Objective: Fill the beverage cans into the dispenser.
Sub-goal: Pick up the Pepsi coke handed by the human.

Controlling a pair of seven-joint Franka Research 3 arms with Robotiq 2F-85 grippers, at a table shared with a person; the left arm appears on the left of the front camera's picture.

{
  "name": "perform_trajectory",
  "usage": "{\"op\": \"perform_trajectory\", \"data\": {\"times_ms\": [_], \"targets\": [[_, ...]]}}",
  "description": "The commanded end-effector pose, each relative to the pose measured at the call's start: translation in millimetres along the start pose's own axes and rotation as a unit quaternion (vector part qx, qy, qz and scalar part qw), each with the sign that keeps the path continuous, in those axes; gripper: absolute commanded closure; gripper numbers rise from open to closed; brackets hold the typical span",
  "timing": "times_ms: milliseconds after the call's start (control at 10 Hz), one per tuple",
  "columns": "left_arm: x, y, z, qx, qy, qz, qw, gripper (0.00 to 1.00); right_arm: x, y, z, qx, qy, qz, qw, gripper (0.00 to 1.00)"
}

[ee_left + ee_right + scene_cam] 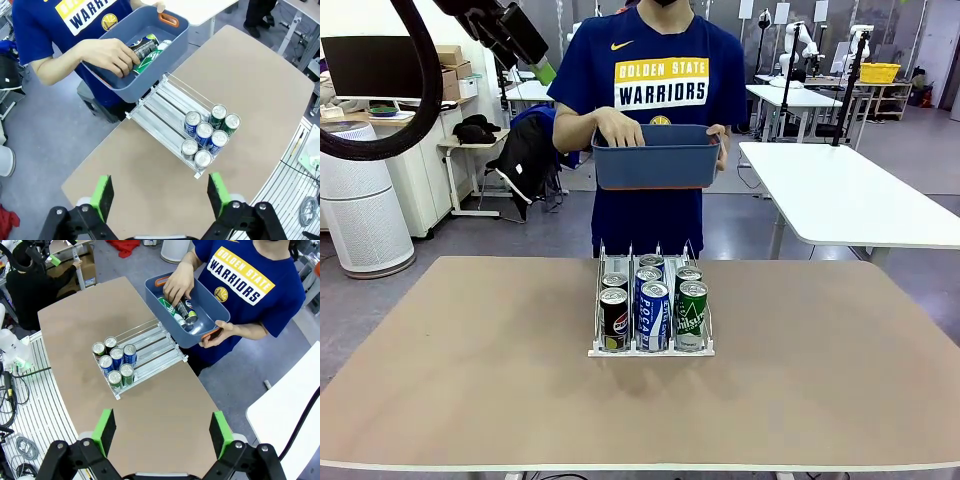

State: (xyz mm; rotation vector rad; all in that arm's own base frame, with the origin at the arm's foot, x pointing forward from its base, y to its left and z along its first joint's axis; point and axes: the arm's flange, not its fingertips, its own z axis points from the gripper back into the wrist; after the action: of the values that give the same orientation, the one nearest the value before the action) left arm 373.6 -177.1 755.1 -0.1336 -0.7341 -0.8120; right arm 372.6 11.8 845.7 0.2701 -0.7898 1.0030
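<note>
- Left gripper (160, 195) hangs high over the near side of the table (150, 165); jaws spread as wide as they go, nothing between the green pads (102, 197)
- Right gripper (162, 432), same story: wide open, empty, well above the table; neither gripper is near a can
- Out to the dispenser (650, 352), mid-table: seven cans (653, 315) stand upright, bunched at the robot's end; two black in one outer lane, three blue in the middle, two green in the other outer lane
- Behind them the lanes run bare toward the person; there looks to be room in all three
- Beyond that is the tub (655, 165), held up past the table's far edge by the person; one hand (107, 55) is down inside it on the loose cans (147, 50); a black and a green show, perhaps more under the fingers; the other hand (220, 332) steadies the tub's end
- My read: partly done — seven racked, a few left in the tub; the next can looks set to come from the person's hand, not from either gripper
- What's left: get the tub's cans into the open backs of the lanes, by colour if the pattern holds; whether the robot takes a share I can't tell from here
</note>
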Motion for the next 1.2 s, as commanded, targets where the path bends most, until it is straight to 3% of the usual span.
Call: {"op": "perform_trajectory", "data": {"times_ms": [0,400,1100], "targets": [[-3.2,0.9,1.6,0.004,0.004,-0.005,1.000,0.00,0.2,0.4,0.3,0.001,-0.002,0.000,1.000,0.00],[11.2,-1.5,18.8,-0.009,0.015,0.059,0.998,0.00,0.2,0.4,0.3,0.001,-0.002,0.000,1.000,0.00],[16.0,-3.6,62.9,-0.063,-0.010,0.028,0.998,0.00,0.2,0.4,0.3,0.001,-0.002,0.000,1.000,0.00]]}}
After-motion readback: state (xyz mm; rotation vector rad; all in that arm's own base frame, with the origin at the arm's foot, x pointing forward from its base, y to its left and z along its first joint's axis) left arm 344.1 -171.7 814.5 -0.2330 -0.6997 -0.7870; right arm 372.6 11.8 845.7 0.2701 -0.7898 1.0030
